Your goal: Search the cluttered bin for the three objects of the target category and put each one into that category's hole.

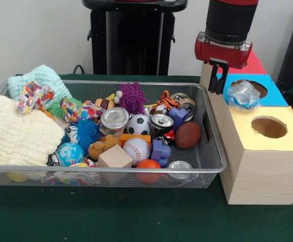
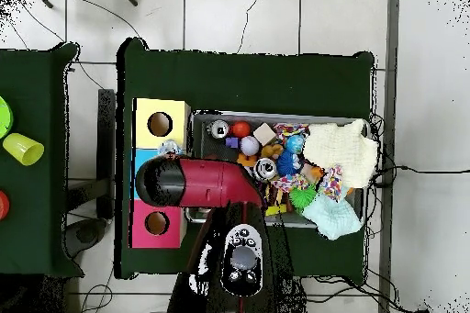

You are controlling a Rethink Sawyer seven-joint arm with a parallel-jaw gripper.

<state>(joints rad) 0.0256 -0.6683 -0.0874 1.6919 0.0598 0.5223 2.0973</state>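
The wire-mesh bin [image 1: 35,168] sits mid-table, packed with toys; it also shows in the overhead view [image 2: 285,116]. One dented clear bottle [image 1: 243,95] with blue on it lies on the blue-topped box [image 1: 276,97], at the near-left edge of its round hole [image 1: 258,87]. It also shows in the overhead view [image 2: 168,148] beside the arm. My gripper [image 1: 218,80] hangs closed and empty just left of the bottle, over the box's left edge. I see no other clear bottles in the bin.
The yellow-topped box [image 1: 287,121] stands in front of the blue one and the red-topped box [image 1: 253,64] behind it. In the bin lie metal cans [image 1: 114,118], balls, blocks, patterned rags [image 1: 34,96] and a cream cloth [image 1: 15,131]. The arm [image 2: 197,183] covers the blue box from above.
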